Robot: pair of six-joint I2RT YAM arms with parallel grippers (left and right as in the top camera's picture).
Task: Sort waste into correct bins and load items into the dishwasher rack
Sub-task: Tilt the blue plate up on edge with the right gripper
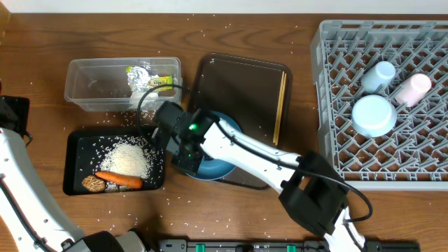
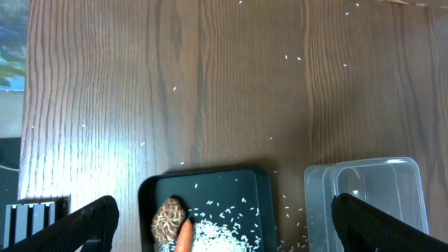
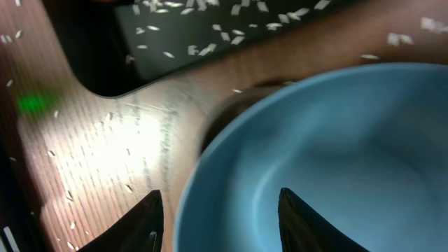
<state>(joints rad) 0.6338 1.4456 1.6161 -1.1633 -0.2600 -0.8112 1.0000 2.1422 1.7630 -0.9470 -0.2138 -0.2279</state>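
Observation:
The blue plate [image 1: 218,166] lies on the front edge of the brown serving tray [image 1: 238,84]. My right gripper [image 1: 183,150] is open, and in the right wrist view its fingers [image 3: 224,220] straddle the rim of the plate [image 3: 336,154]. The black tray [image 1: 75,164] holds the rice [image 1: 129,159], the carrot [image 1: 119,179] and the brown lump [image 1: 92,184]. The clear tub [image 1: 91,87] holds the wrapper [image 1: 145,77]. The chopsticks [image 1: 281,105] lie on the serving tray. The rack [image 1: 336,105] holds the white bowl [image 1: 373,115], the light-blue cup [image 1: 378,75] and the pinkish cup [image 1: 413,87]. My left gripper [image 2: 231,231] is open and empty, high above the black tray [image 2: 150,203].
Loose rice grains are scattered on the wooden table around the tub and the black tray. The left wrist view shows the brown lump [image 2: 169,220], the carrot tip [image 2: 183,238] and the clear tub [image 2: 364,182]. The black tray's corner [image 3: 105,56] lies just left of the plate.

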